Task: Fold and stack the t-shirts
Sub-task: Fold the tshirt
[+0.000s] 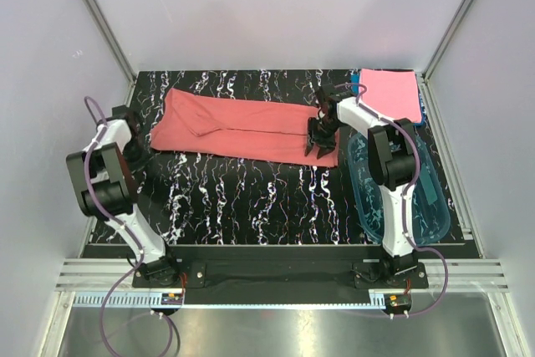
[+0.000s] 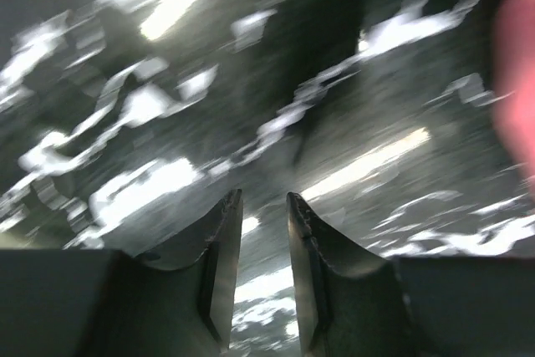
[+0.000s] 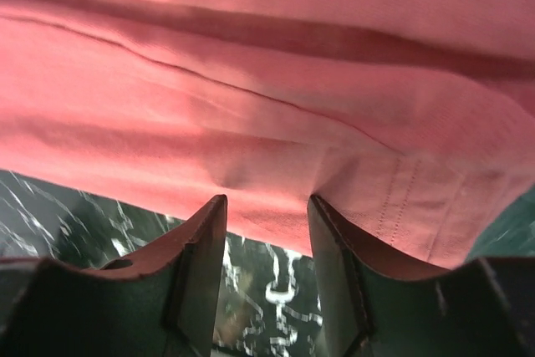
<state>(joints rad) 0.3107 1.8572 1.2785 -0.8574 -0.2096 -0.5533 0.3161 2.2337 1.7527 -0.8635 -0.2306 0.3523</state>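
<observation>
A salmon t-shirt lies folded into a long band across the back of the black marbled table. My right gripper stands over the band's right end. In the right wrist view the right gripper is open, its fingertips pressing into the edge of the salmon cloth, with bare table showing between the jaws. My left gripper hovers just off the shirt's left end. In the left wrist view the left gripper is open and empty over blurred table, and the salmon shirt shows at the right edge.
A folded pink t-shirt rests on a blue one at the back right corner. A clear blue plastic tub stands at the right by the right arm. Grey walls close in the table on three sides.
</observation>
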